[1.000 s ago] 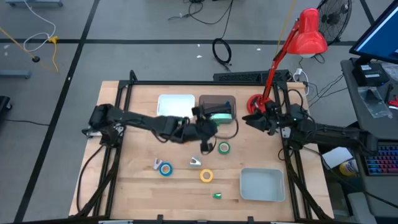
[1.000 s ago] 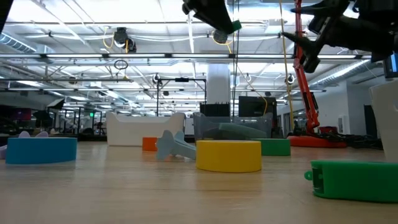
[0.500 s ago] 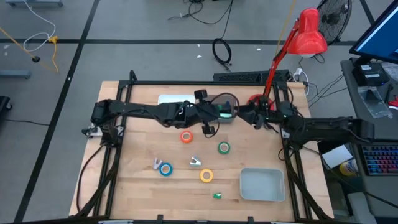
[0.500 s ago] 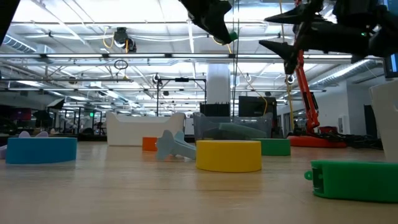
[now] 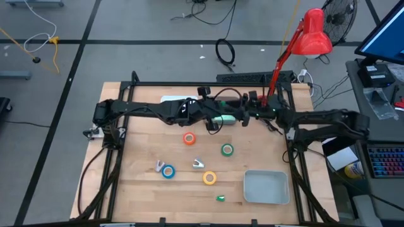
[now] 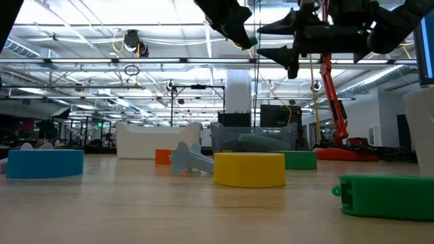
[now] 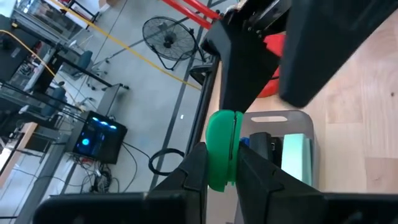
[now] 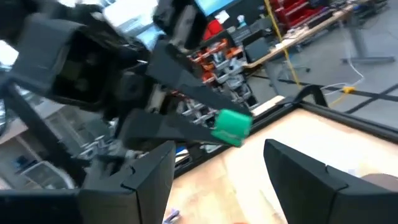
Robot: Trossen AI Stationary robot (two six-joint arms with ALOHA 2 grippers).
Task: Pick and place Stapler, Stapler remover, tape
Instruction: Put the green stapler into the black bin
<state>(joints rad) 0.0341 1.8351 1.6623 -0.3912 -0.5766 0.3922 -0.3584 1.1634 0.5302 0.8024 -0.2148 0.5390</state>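
Note:
My left gripper (image 5: 219, 118) is high over the far middle of the table, shut on a small green piece (image 7: 221, 134). My right gripper (image 5: 243, 116) faces it from the right and is open. Its two fingers stand wide on either side of the green piece (image 8: 233, 127) without touching it. The orange (image 5: 189, 139), green (image 5: 227, 150), blue (image 5: 168, 171) and yellow (image 5: 209, 178) tape rolls lie flat on the wood. A pale blue staple remover (image 5: 198, 164) lies among them. The teal stapler (image 6: 263, 142) rests in a clear container under the grippers. My left gripper pinches the small green piece between its two fingers (image 7: 196, 168), which sit on its two flat sides (image 7: 219, 163). The fingers come from the table's left. The piece sticks out past the fingertips and is lifted clear, high above the container.
A white tray (image 5: 169, 99) at the far edge is mostly covered by the left arm. A grey bin (image 5: 266, 187) sits near the right front corner, with a green block (image 5: 221, 198) on the wood beside it. A red lamp (image 5: 312, 34) stands behind the right arm.
My left gripper, still shut on the green piece, has moved from over the orange roll toward the far edge, so the roll now shows. My right gripper has swung left toward the left gripper until its fingers flank the piece.

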